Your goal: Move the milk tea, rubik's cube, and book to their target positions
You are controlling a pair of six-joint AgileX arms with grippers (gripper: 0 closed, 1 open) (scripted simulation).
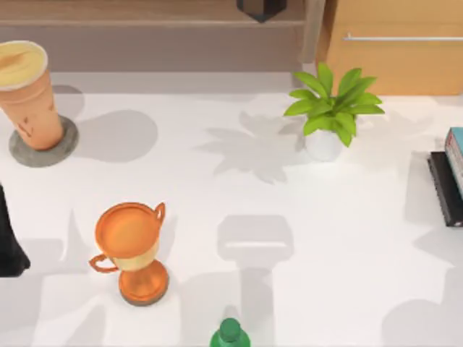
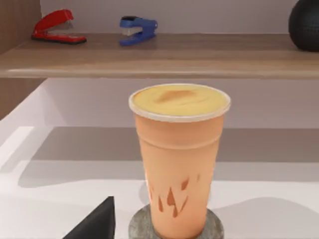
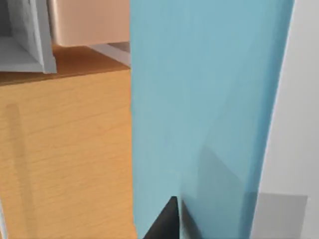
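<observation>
Near edge of the table (image 1: 289,181): a green bottle cap (image 1: 230,331) and an orange trophy (image 1: 132,249). At the left edge, a dark part of the left arm (image 1: 10,242); whether its jaws are apart or together cannot be told. Farther back left, the milk tea (image 1: 29,94) stands upright on a grey coaster (image 1: 65,144). At the right edge, the book (image 1: 454,155) is beside a black finger of the right gripper; the right wrist view shows its blue cover (image 3: 199,99) close up, jaw state untellable. Likely step: grasping the book; keep it level, clear of the plant (image 1: 329,108).
</observation>
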